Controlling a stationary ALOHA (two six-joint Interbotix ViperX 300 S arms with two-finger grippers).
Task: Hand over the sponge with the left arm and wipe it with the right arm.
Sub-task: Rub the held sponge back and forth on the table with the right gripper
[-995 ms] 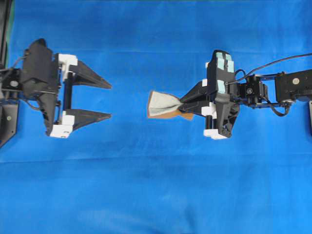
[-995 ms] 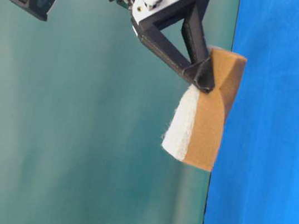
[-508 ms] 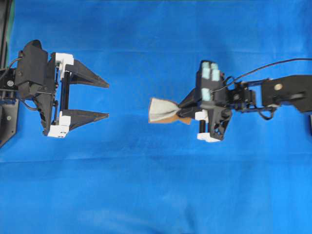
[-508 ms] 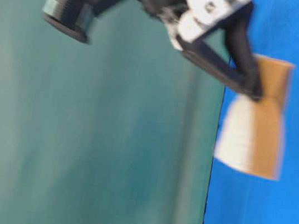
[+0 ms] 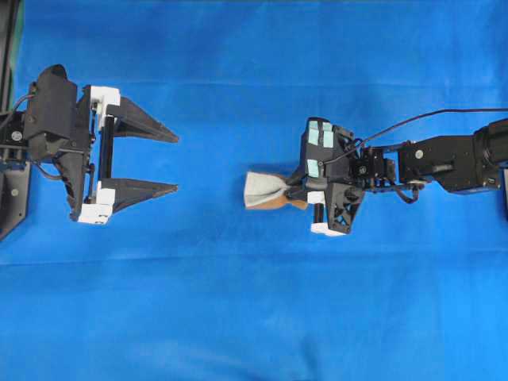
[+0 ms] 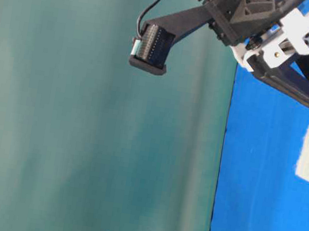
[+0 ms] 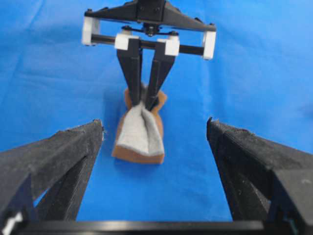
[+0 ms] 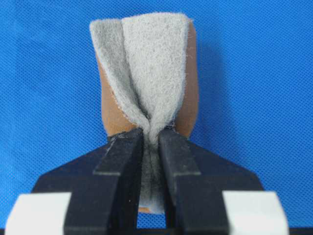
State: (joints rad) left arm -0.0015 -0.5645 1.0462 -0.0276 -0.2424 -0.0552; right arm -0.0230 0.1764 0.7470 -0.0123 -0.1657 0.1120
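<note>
Between right end effector (image 8: 150,139) fingers, pinched sponge (image 8: 146,73) (grey top, tan underlayer), left end effector (image 5: 176,163) wide apart.

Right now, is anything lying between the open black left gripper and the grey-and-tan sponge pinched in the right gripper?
No. In the overhead view only bare blue cloth separates the left gripper from the sponge; the left wrist view agrees.

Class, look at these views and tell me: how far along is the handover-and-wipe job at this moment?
Done: the handover looks complete. The left claw stands open and holds nothing, apart from the sponge. In hand: the right claw is shut on the sponge, pinching its middle so the grey face folds, low over the blue cloth. Left: the wiping itself; whether the sponge touches the cloth yet cannot be told.
</note>
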